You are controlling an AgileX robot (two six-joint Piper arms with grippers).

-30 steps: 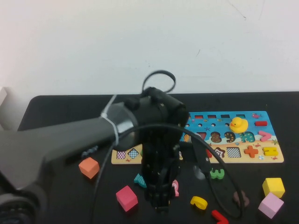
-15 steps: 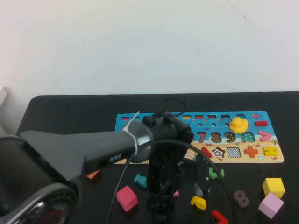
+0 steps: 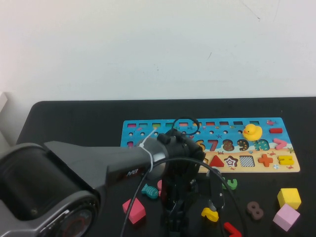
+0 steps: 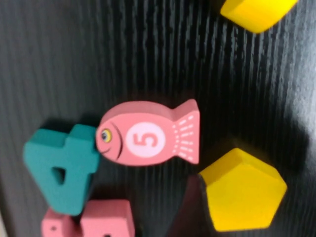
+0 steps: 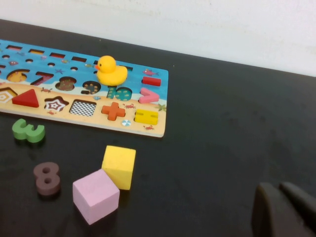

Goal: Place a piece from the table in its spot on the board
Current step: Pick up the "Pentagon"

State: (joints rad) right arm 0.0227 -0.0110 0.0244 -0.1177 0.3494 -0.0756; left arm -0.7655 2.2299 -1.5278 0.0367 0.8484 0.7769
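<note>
The piece, a flat yellow pentagon (image 4: 242,191), lies on the black table (image 4: 74,59) right under my left gripper (image 4: 243,197). The gripper is open, and one dark finger (image 4: 190,210) stands beside the pentagon's edge. In the high view the left arm covers the piece, and its gripper (image 3: 174,223) hangs low near the table's front edge. The board (image 3: 148,129) lies beyond it, with a yellow duck (image 3: 252,132) on top. My right gripper (image 5: 284,212) is shut and hovers over bare table, right of the board (image 5: 160,94).
A pink fish marked 5 (image 4: 150,139) and a teal 4 (image 4: 64,168) lie close to the pentagon. A pink cube (image 3: 133,210), curved yellow number (image 3: 210,214), green 3 (image 3: 228,183), brown 8 (image 3: 255,209), yellow cube (image 3: 289,197) and lilac cube (image 3: 286,216) are scattered along the front.
My left arm has swung down and toward the table's front, dropping its wrist over the loose pieces. It now hides the orange cube. The right arm has not visibly moved.
</note>
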